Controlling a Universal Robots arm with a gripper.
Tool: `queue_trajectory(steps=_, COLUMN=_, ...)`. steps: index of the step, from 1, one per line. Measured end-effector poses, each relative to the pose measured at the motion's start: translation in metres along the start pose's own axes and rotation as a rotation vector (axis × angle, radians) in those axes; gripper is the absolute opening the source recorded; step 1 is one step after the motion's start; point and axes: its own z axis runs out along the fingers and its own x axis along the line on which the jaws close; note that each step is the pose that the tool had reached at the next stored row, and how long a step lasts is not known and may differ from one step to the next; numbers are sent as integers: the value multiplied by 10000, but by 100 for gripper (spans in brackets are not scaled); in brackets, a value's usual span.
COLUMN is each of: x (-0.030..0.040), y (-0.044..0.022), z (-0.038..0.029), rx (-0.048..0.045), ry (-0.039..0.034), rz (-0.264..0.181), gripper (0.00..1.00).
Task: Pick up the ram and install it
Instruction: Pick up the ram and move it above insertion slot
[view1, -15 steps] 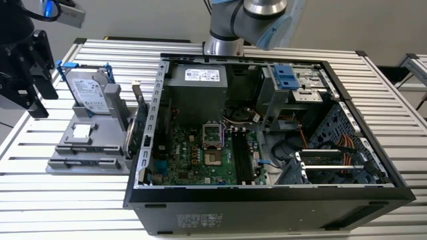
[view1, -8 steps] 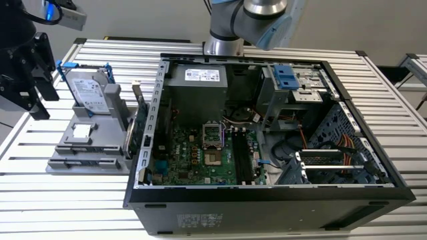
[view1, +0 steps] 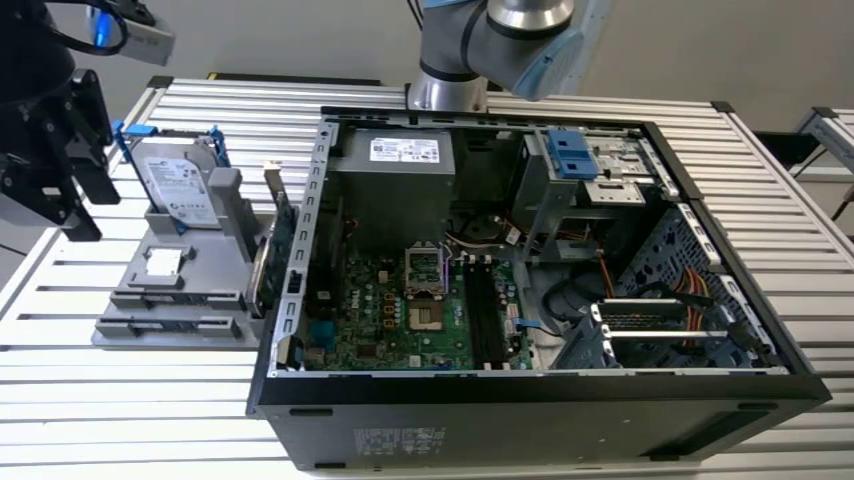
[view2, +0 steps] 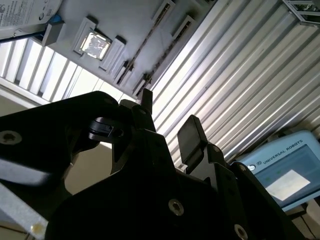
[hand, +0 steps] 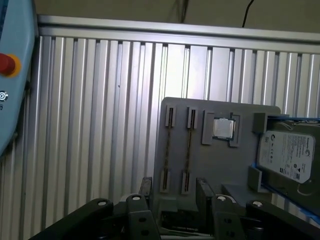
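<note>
Slatted aluminium table — hand (fingers apart) near grey holder — pale wall.

We've got the claw in both wrist views, its two black fingers spread apart and gripping nothing. In the exterior view, the arm rises at the back, a silver joint capped in light blue.
</note>
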Motion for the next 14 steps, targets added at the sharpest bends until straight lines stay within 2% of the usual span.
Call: queue_trajectory(steps=14, x=-5, y=-2, z=54, rx=-4, ry=43, rz=3, gripper=100)
